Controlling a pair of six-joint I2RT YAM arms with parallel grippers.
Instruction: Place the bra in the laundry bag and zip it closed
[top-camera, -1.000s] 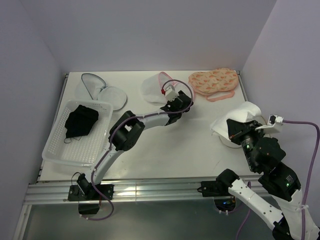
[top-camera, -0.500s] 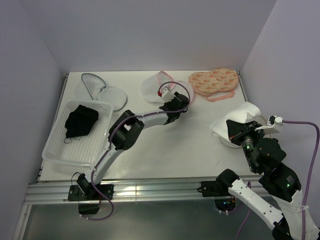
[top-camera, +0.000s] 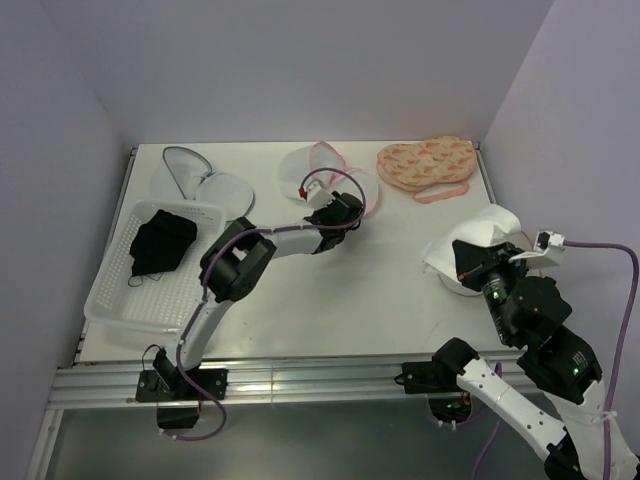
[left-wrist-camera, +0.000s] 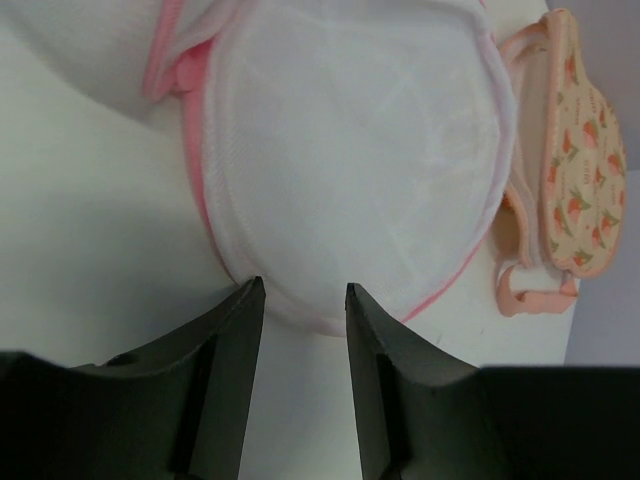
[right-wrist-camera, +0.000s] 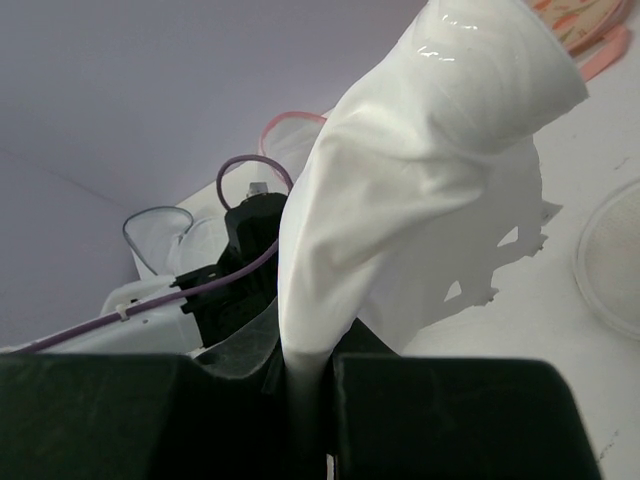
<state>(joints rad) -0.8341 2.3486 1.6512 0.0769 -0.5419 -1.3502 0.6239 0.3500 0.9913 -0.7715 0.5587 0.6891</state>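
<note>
At the left of the overhead view, the bra (top-camera: 162, 243) lies bunched in the clear plastic tray (top-camera: 160, 297), well apart from both of your arms. Just above the tray sits a white pouch with grey trim (top-camera: 200, 180), lying open. Moving to the top centre, the laundry bag (top-camera: 325, 160) rests on the table (top-camera: 330, 290) with its pink edge showing. Your left gripper (left-wrist-camera: 303, 292) points at its near rim. The fingers are parted by a moderate gap with nothing between them, tips at the pink trim. Further right, the orange patterned pouch (top-camera: 428, 165) lies at the back. At the far right, your right gripper (right-wrist-camera: 305, 365) is clamped on a white cloth (right-wrist-camera: 420, 170), which stands up from its fingers.
</note>
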